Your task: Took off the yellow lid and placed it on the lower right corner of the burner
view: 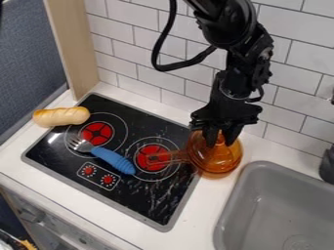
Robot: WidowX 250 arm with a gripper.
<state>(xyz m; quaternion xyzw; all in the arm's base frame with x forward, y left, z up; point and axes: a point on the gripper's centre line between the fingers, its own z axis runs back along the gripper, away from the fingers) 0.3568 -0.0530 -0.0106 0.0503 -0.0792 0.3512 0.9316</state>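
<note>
My gripper (220,140) hangs down at the top of an amber, see-through lid, around its knob. The lid (220,155) sits on a round amber pot (219,173) of the same see-through material. This pot stands between the stove's right edge and the sink, and its handle (171,156) points left across the right-hand burner (149,157). Black glass with streaky reflections forms the lower right corner of the stove (159,202).
A blue-handled fork (114,160) lies across the stove's middle, its tines on the left burner (96,133). A bread roll (61,117) rests at the upper left edge. The grey sink (274,205) is at the right, and a tiled wall (147,83) rises behind.
</note>
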